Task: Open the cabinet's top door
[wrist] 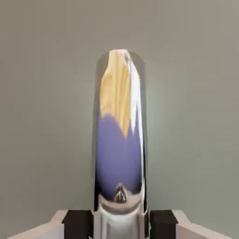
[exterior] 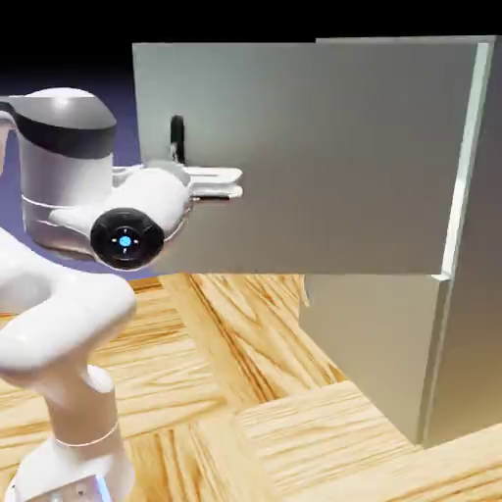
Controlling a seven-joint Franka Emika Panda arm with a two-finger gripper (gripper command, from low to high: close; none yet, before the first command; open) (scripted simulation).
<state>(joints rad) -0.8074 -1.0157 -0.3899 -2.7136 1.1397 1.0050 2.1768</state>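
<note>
The arm [exterior: 69, 324] stands nearest in the exterior view, white, rising from the lower left, its round wrist joint with a dark cap and blue light turned toward the camera. Behind it the top door [exterior: 314, 157] has swung out from the cabinet [exterior: 471, 324] and stands well open: a broad, flat grey-beige panel facing the camera, hinged at the right, its free edge at the left. The lower door [exterior: 373, 343] lies flush in the cabinet front, below and farther back. The cabinet stands at the right on the wooden table [exterior: 245, 412].

The handle [exterior: 176, 135], a thin dark upright bar, sits near the door's left edge. The hand reaches level toward the panel, and the gripper [exterior: 186, 181] meets the bar at its lower end. In the hand view the handle [wrist: 120, 140] fills the middle as a shiny rounded bar mirroring wood and violet, with the two fingers [wrist: 161, 224] pressed against its sides, clamped on it.
</note>
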